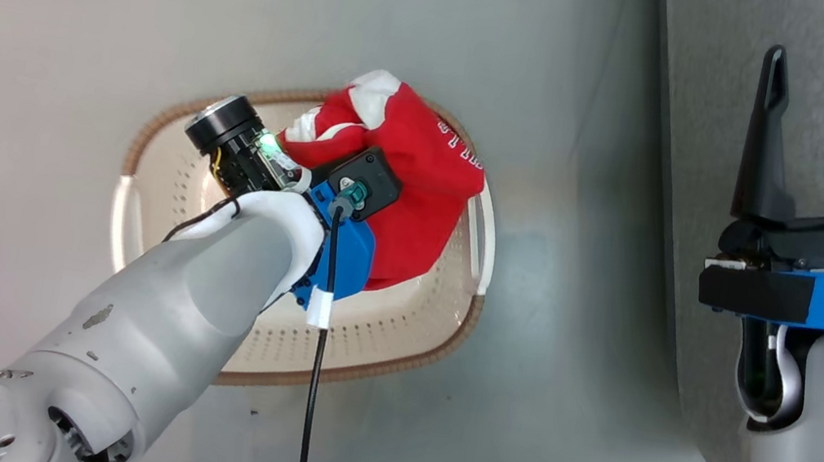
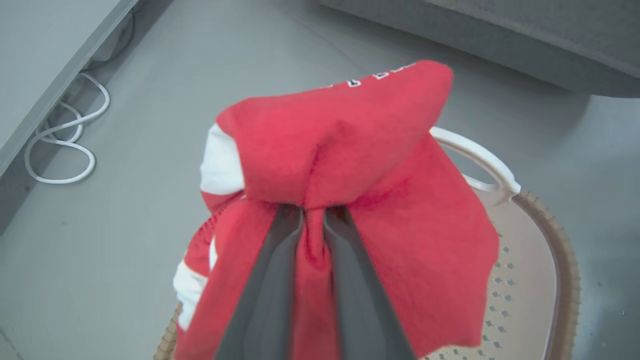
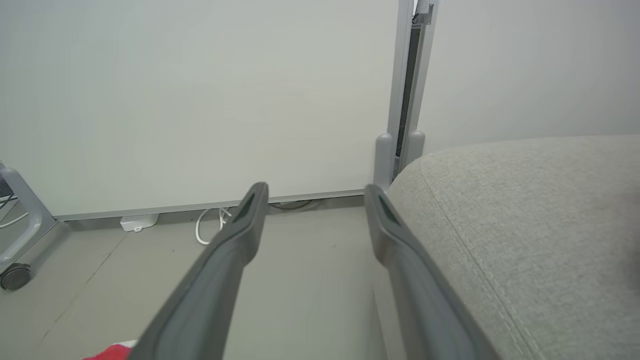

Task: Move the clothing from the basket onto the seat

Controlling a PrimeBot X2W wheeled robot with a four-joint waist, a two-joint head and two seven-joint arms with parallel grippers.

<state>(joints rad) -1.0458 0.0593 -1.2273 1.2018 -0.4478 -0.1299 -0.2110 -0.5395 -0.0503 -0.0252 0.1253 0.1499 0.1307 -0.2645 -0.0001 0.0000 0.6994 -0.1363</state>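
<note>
A bare strip of grey floor (image 1: 570, 330) lies open between the basket (image 1: 398, 320) and the seat (image 1: 702, 145). On that side the basket's white handle (image 1: 485, 238) juts out toward the seat. The red clothing (image 1: 429, 176) pinched in my left gripper (image 2: 313, 212) drapes down around my fingers, above the basket. My right gripper (image 1: 816, 55), jaws wide and free, hangs by the seat's rounded edge. At the wall beyond, a grey post (image 3: 400, 100) crowds the seat's corner, and loose white cables (image 3: 207, 227) lie well to the left.

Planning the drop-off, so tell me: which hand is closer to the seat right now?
Right. The right hand hangs open at the edge of the seat. The left hand is over the basket, shut on the red clothing, with floor between it and the seat.
</note>
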